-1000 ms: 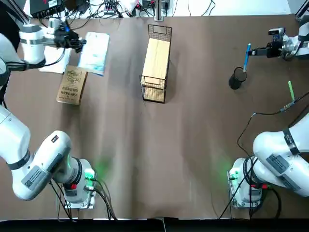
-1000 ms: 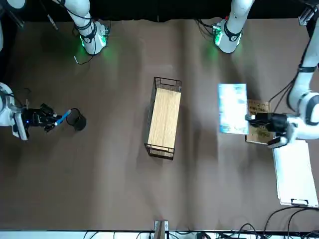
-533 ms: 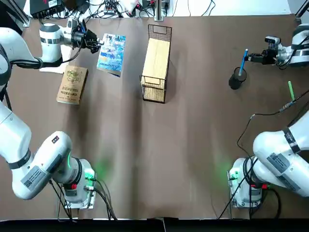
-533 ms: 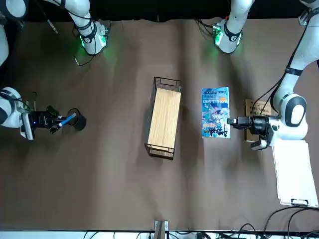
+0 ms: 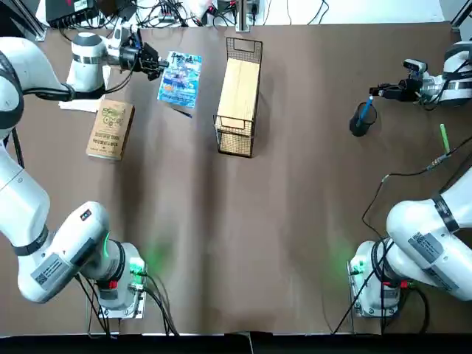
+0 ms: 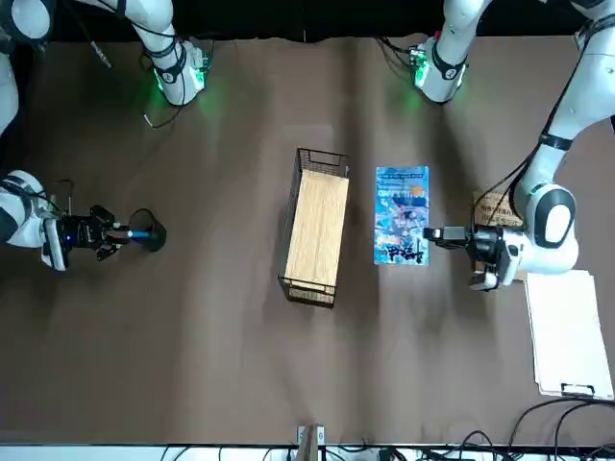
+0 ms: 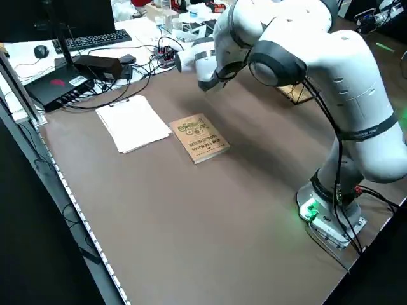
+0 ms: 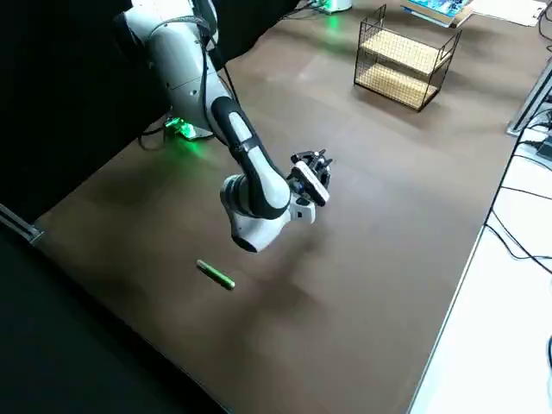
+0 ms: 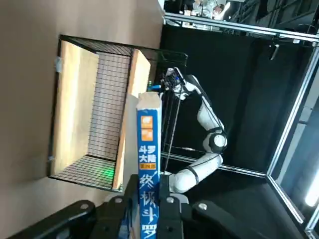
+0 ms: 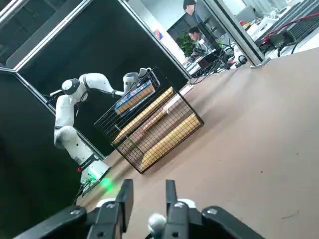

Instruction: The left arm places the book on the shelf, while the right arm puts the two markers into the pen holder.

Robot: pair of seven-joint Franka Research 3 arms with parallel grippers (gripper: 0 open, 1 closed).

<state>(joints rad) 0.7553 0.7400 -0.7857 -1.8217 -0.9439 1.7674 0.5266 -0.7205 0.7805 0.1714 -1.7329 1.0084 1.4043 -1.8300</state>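
My left gripper [image 5: 153,65] is shut on the book [image 5: 181,80], a light-blue paperback held above the table just left of the shelf [image 5: 238,96]. In the left wrist view the book's spine [image 9: 148,164] sits between my fingers, with the shelf [image 9: 94,114] beyond it. The blue marker [image 5: 365,110] stands tilted in the pen holder [image 5: 358,124], its upper end sticking out. Beside that end my right gripper [image 5: 378,92] is open, with nothing between the fingers [image 10: 124,199]. The green marker [image 5: 444,138] lies on the table to the holder's right.
A tan-brown book [image 5: 110,129] lies flat below my left gripper, with a white paper sheet [image 6: 567,331] next to it. Cables and equipment line the far table edge [image 5: 184,15]. People sit at desks beyond the table in the right wrist view.
The left arm carried the book rightward, close to the shelf. The right gripper lowered the blue marker into the pen holder and let it go.
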